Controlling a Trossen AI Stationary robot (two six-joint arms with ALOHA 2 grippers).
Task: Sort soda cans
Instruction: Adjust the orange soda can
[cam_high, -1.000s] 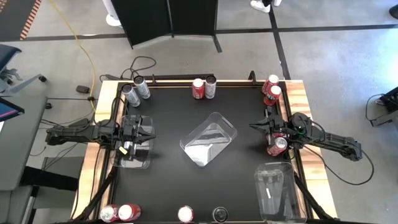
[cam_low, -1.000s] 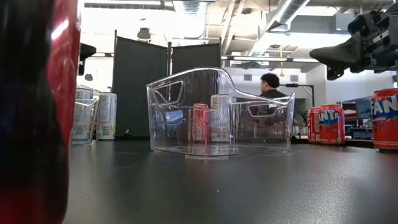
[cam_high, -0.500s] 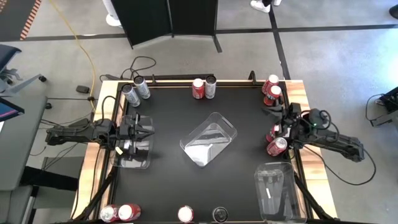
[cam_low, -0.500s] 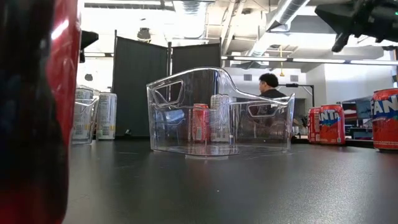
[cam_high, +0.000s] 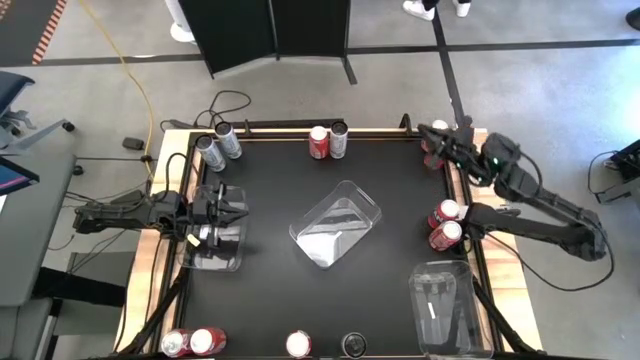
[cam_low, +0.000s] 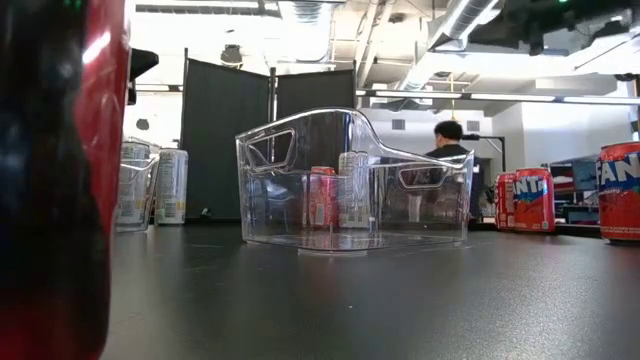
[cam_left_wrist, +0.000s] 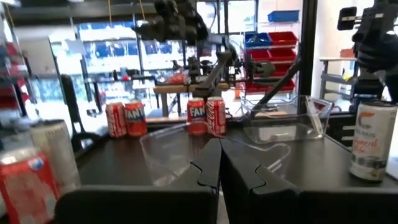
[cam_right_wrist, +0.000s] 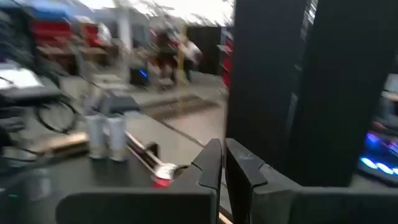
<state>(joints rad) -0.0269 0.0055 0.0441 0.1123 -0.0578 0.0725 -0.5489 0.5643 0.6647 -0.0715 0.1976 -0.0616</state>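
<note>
- The right gripper (cam_high: 425, 130) is up over the far right corner of the table (cam_high: 270, 250), its fingers (cam_right_wrist: 211, 163) pressed together with nothing between them.
- The left gripper (cam_high: 236, 211) hangs above a clear tray (cam_high: 213, 262) at the left edge, claw narrow and empty; its fingers (cam_left_wrist: 210, 168) meet.
- The soda cans sit around the rim: 2 silver ones (cam_high: 218, 144) at the far left corner, a red and a silver one (cam_high: 328, 140) at the far middle, 2 red ones (cam_high: 446, 224) at the right edge beside the right arm.
- More cans stand along the near edge: 2 red (cam_high: 190, 343) at the left, others (cam_high: 325, 345) near the middle.
- A second clear tray (cam_high: 335, 223) lies tilted mid-table, a third (cam_high: 446, 305) at the near right.
- A person (cam_low: 450, 142) shows in the room behind.
</note>
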